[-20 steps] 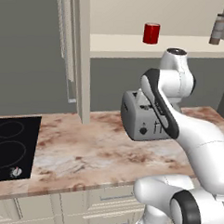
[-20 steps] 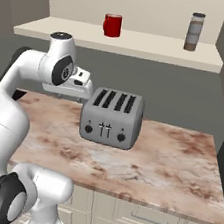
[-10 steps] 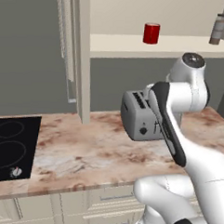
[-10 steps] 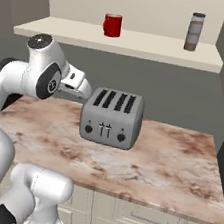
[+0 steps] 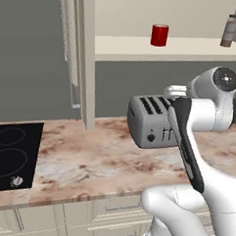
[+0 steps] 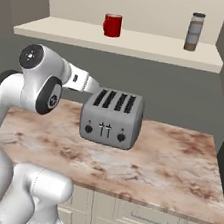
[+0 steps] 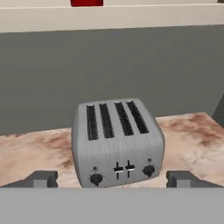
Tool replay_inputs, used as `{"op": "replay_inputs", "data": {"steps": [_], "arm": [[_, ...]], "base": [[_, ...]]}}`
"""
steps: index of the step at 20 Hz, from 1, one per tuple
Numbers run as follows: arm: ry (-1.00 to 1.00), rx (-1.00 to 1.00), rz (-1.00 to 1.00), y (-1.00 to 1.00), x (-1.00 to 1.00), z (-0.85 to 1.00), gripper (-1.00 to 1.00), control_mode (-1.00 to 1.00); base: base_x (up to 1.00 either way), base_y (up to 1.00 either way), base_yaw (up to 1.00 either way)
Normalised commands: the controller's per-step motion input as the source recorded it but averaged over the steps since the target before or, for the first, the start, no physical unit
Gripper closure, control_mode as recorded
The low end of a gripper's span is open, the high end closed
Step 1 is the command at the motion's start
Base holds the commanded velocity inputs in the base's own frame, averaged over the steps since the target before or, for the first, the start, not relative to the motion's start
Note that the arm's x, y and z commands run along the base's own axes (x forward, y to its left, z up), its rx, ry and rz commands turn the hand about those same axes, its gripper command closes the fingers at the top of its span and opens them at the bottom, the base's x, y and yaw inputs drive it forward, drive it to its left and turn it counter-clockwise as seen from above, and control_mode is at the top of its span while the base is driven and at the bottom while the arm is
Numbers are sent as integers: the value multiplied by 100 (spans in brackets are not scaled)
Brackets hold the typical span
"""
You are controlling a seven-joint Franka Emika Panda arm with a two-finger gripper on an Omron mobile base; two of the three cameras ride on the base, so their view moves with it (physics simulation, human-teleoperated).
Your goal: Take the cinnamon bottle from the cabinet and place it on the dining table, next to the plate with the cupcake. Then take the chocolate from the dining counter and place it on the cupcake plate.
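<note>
The cinnamon bottle, slim with a dark cap, stands upright at the right end of the open cabinet shelf. My gripper is open, its two dark fingertips set wide apart with nothing between them. It hangs low over the counter, facing the toaster, well below and left of the bottle. My hand reaches out in front of the toaster. The dining table, plate, cupcake and chocolate are out of view.
A silver four-slot toaster stands on the veined marble counter under the shelf. A red mug sits mid-shelf. Left of the shelf are the cabinet door's long silver handle and a black cooktop.
My arm's elbow has swung outward, right in the left base view and left in the right one. The gripper has opened wider. Bottle, mug and toaster have not moved.
</note>
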Motion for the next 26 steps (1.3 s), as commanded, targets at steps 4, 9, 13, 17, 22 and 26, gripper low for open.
{"op": "replay_inputs", "data": {"steps": [4, 9, 13, 17, 22, 26], "arm": [[3, -2, -8, -31, -2, 44, -100, -100], [18, 2, -17, -31, -6, 48, -100, -100], [6, 4, -6, -38, -16, 41, -100, -100], [2, 1, -4, -45, -11, 36, -100, -100], [-13, -1, 0, -46, -1, 28, -100, -100], [-11, -1, -4, -46, 1, 29, -100, -100]], "base": [[0, 0, 0], [0, 0, 0], [0, 0, 0], [0, 0, 0], [0, 0, 0], [0, 0, 0]]}}
